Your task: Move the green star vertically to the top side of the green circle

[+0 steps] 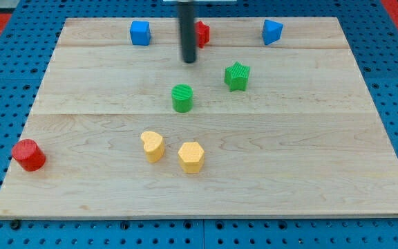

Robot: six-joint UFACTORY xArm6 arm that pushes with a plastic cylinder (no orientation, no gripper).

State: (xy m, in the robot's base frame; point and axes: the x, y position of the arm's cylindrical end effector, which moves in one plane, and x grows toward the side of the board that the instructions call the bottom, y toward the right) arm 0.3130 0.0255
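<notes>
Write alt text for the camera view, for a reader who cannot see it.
My tip rests on a wooden board, above the green circle and left of the green star, touching neither. Along the top edge sit a blue cube, a partly hidden red block and another blue block. Lower down are a yellow heart, a yellow hexagon and a red cylinder.

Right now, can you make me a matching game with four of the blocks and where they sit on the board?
Things:
1. green star
2. red cylinder
3. blue cube
4. yellow hexagon

Places:
A. near the view's bottom, right of the yellow heart
B. at the view's left edge, low down
C. right of and a bit above the green circle
D. at the view's top, left of my tip

Pairs: 1-C, 2-B, 3-D, 4-A
</notes>
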